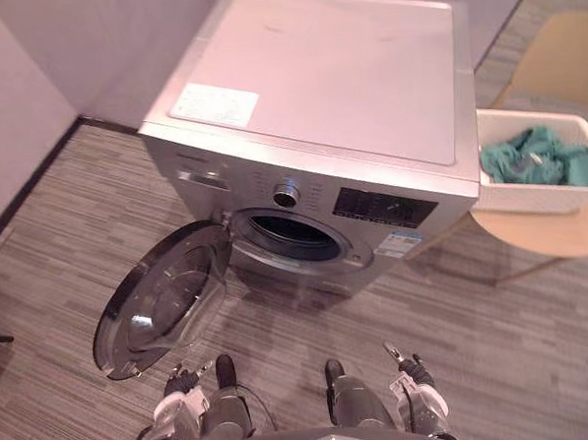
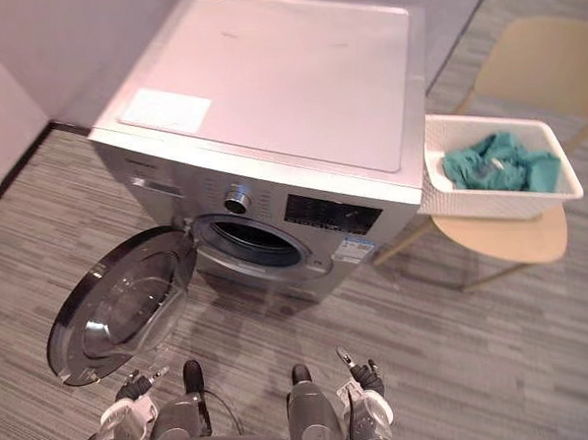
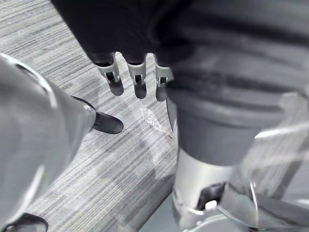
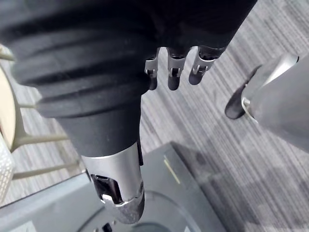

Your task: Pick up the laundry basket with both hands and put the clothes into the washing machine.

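Both hands are seen low and empty, fingers relaxed: the left hand (image 3: pixel 139 79) and the right hand (image 4: pixel 173 72). Teal clothes (image 1: pixel 537 158) are piled in the white laundry basket (image 1: pixel 529 196), which is set on a chair (image 1: pixel 541 235) just beside the washing machine (image 1: pixel 316 81), whose door (image 1: pixel 160 301) is swung open.

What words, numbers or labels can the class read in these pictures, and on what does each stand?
Nothing can be read; every piece of print is too small or blurred.
white label on top of the washing machine: unreadable.
blue-and-white sticker on its front: unreadable.
dark display panel on its front: unreadable.
Small marks around the dial: unreadable.
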Robot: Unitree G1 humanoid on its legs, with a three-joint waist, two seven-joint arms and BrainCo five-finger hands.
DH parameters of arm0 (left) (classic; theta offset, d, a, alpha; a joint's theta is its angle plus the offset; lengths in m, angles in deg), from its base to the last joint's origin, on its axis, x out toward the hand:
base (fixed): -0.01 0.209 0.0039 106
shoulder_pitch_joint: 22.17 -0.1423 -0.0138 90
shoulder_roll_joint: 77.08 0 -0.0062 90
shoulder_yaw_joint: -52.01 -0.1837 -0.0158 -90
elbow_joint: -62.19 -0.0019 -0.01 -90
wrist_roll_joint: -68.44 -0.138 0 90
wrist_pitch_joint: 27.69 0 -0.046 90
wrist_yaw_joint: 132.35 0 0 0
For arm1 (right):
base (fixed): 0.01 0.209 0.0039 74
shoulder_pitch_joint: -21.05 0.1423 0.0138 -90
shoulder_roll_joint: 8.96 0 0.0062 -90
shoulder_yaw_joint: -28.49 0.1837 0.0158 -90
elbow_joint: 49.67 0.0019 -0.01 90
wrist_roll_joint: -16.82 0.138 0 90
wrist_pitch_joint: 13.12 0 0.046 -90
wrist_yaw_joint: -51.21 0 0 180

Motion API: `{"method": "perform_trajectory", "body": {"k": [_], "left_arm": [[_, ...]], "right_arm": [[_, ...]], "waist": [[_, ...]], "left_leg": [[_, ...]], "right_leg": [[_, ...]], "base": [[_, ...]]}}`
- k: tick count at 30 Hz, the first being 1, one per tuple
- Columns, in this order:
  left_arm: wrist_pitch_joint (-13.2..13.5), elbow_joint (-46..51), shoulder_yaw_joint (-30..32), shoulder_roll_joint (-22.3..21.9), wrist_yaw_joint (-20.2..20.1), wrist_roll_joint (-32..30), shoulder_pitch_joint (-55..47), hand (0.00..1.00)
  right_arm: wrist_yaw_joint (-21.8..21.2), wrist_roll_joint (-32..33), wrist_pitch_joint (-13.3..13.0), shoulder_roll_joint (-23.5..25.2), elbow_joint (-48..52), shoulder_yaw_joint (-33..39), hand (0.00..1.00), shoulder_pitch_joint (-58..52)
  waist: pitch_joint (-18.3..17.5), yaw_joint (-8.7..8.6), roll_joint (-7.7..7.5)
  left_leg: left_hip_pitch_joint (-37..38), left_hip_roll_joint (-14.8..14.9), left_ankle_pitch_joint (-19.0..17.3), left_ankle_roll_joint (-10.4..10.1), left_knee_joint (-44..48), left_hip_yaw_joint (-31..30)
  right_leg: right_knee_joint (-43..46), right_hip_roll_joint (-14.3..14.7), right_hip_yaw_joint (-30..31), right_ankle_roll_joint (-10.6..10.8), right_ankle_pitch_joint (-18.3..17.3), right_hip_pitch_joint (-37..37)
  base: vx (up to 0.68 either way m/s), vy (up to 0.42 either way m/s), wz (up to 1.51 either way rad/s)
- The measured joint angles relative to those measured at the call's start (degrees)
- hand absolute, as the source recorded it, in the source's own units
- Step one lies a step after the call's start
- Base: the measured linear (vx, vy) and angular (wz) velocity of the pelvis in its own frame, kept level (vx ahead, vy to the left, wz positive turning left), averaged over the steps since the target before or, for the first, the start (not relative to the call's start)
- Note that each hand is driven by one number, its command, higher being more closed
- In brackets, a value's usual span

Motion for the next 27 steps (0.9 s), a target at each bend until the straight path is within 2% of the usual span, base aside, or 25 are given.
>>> {"method": "perform_trajectory", "body": {"k": [1,2,3,4,5,7,8,9,10,11,12,14,17,19,22,23,24,25,26,27], "left_arm": [[0.1,0.0,-0.7,0.0,0.0,0.0,-0.6,0.00],[0.2,0.0,-0.3,-0.2,-0.2,-0.1,-0.5,0.00],[0.2,0.0,-0.3,0.0,-0.1,-0.2,0.3,0.00],[0.1,0.0,-0.3,0.2,-0.1,-0.5,-0.1,0.00],[0.2,0.0,-0.4,0.0,-0.2,-1.1,-1.6,0.00],[-0.1,0.2,0.0,-1.0,-0.8,-2.8,-3.6,0.00],[-0.1,0.2,0.6,-1.4,-0.9,-3.1,-4.0,0.00],[-0.1,-0.1,1.8,-1.7,-1.2,-3.1,-4.8,0.00],[-0.5,-0.4,1.9,-1.1,-1.2,-3.2,-4.9,0.00],[-0.6,-0.5,2.1,0.3,-1.2,-3.3,-5.2,0.00],[-0.8,-0.8,2.0,1.1,-1.2,-3.6,-5.4,0.00],[-0.8,-1.2,0.8,1.3,-1.2,-5.1,-5.1,0.00],[-0.6,-1.3,-3.9,2.4,-1.2,-6.8,-4.3,0.00],[-0.4,-1.3,-6.0,2.7,-1.3,-7.3,-3.0,0.00],[0.1,-1.3,-7.2,2.8,-1.4,-9.0,-1.5,0.00],[0.1,-1.1,-7.0,2.4,-1.4,-10.3,-1.3,0.00],[0.1,-0.9,-6.8,1.8,-1.4,-10.9,-1.3,0.00],[0.1,-0.8,-5.9,1.5,-1.3,-11.5,-1.1,0.00],[0.1,-0.7,-5.6,1.5,-1.3,-11.6,-0.8,0.00],[0.1,-0.7,-4.9,1.8,-1.3,-11.7,-0.8,0.00]], "right_arm": [[-0.3,-0.9,0.1,0.0,0.0,-0.1,0.00,0.2],[-0.5,-2.3,0.1,0.4,-0.9,0.5,0.00,0.0],[-0.6,-2.6,0.0,0.5,-1.9,1.2,0.00,0.4],[-0.5,-4.0,0.1,0.5,-2.1,2.1,0.00,0.2],[-0.6,-4.4,0.1,0.5,-1.5,1.9,0.00,-0.1],[-0.8,-4.4,0.1,0.8,-1.0,0.7,0.00,-1.5],[-1.1,-4.3,0.1,1.1,-1.1,1.1,0.00,-1.5],[-1.4,-4.0,0.2,2.2,-1.7,2.8,0.00,-1.6],[-1.4,-3.1,0.5,3.4,-2.4,3.9,0.00,-1.3],[-1.5,-1.8,0.7,4.8,-4.0,5.8,0.00,-1.3],[-1.6,-1.5,0.7,5.2,-4.7,7.5,0.00,-1.8],[-1.6,-1.6,0.9,4.6,-6.4,7.4,0.00,-2.7],[-1.7,-1.5,1.2,4.0,-6.9,7.3,0.00,-6.6],[-1.8,-1.5,1.3,4.1,-7.1,7.5,0.00,-8.6],[-1.8,-1.5,1.5,4.6,-7.7,7.3,0.00,-9.1],[-1.8,-1.0,1.6,4.9,-7.3,7.9,0.00,-8.8],[-1.8,-0.8,1.5,4.6,-7.1,8.1,0.00,-8.6],[-1.8,-0.9,1.6,4.3,-6.6,7.9,0.00,-8.6],[-1.8,-0.9,1.6,4.2,-6.4,8.0,0.00,-8.8],[-1.8,-0.9,1.4,4.2,-6.0,7.8,0.00,-9.3]], "waist": [[-1.0,-0.06,0.06],[-1.1,-0.69,-0.27],[-0.8,-0.61,-0.79],[-1.1,-0.44,-0.38],[-1.5,-0.39,-0.13],[-2.9,-0.50,1.94],[-3.2,-0.33,2.45],[-4.7,-0.46,2.66],[-5.4,-0.89,0.67],[-6.1,-0.99,-1.38],[-6.7,-1.72,-2.51],[-7.0,-2.75,-3.36],[-6.7,-4.14,-4.05],[-5.8,-4.45,-4.87],[-2.2,-5.42,-5.45],[-1.6,-5.44,-4.80],[-1.0,-5.34,-3.68],[-0.8,-5.41,-3.30],[-0.9,-5.40,-2.83],[-0.9,-4.88,-2.92]], "left_leg": [[-0.6,-0.4,2.7,1.0,-1.3,-0.6],[-1.2,-0.7,0.2,3.4,2.3,2.6],[-3.2,0.0,-4.8,4.4,11.6,5.8],[-4.4,1.4,-12.1,6.2,27.9,9.1],[-3.4,2.0,-15.2,6.1,34.1,10.5],[-1.1,3.4,-20.3,4.9,38.7,11.1],[-0.9,3.3,-21.2,3.7,37.5,11.2],[1.4,1.1,-24.5,1.7,28.5,11.4],[2.9,-1.6,-23.7,5.1,21.7,12.4],[5.3,-3.5,-20.4,4.9,14.8,14.6],[6.1,-5.1,-17.3,5.0,10.5,15.0],[6.9,-7.9,-14.5,5.6,4.9,15.0],[9.7,-11.3,-10.6,5.2,-4.5,14.3],[10.2,-12.1,-8.7,5.6,-7.1,14.3],[10.0,-11.0,-8.3,5.9,-5.4,17.3],[10.3,-9.1,-8.3,7.6,-4.2,19.1],[10.4,-7.7,-8.4,7.8,-3.3,20.1],[10.6,-5.2,-9.2,7.3,-1.2,21.2],[10.4,-3.8,-9.7,6.9,0.1,21.7],[11.4,-0.6,-10.1,5.6,1.8,23.9]], "right_leg": [[0.0,0.0,-1.2,-1.5,-0.8,0.2],[-1.4,-2.0,-4.7,-2.5,0.3,1.0],[-1.7,-2.9,-6.1,-2.6,0.7,1.8],[-2.3,-3.5,-7.4,-2.3,1.1,4.0],[-2.7,-3.4,-8.2,-2.1,1.2,5.3],[-2.5,-1.9,-8.6,-1.4,1.3,6.1],[-2.6,-1.2,-8.1,-1.0,1.5,6.0],[-4.4,-0.6,-6.4,-0.3,2.7,5.0],[-6.7,-0.9,-4.6,-0.5,4.0,4.7],[-10.4,-0.9,-2.0,-0.9,5.8,5.1],[-14.7,-0.5,-1.2,-1.3,9.0,6.6],[-18.7,-1.6,0.2,-1.2,12.9,7.7],[-20.5,-2.5,0.7,-1.1,13.5,6.5],[-19.3,-2.5,0.9,-0.3,13.0,4.7],[-14.9,-2.1,2.1,2.5,11.2,2.1],[-13.9,-2.4,0.5,5.7,8.7,1.9],[-10.8,-2.4,-1.6,3.2,8.4,1.0],[-2.0,-2.9,-4.7,-0.7,7.0,-1.2],[2.1,-3.4,-6.0,-1.3,6.5,-2.4],[9.4,-5.6,-7.4,-1.9,5.9,-3.9]], "base": [[-0.16,-0.012,1.03],[-0.15,0.026,1.09],[-0.15,0.048,0.98],[-0.13,0.079,0.60],[-0.13,0.090,0.46],[-0.14,0.140,0.10],[-0.17,0.150,-0.03],[-0.13,0.130,0.06],[-0.15,0.098,0.09],[-0.11,0.047,0.18],[-0.10,0.003,0.11],[-0.09,0.026,0.11],[-0.06,0.031,0.03],[0.01,-0.002,-0.22],[0.02,-0.051,-0.47],[0.05,-0.094,-0.64],[0.09,-0.086,-0.70],[0.10,-0.075,-0.54],[0.14,-0.137,-0.79],[0.11,-0.129,-0.74]]}}
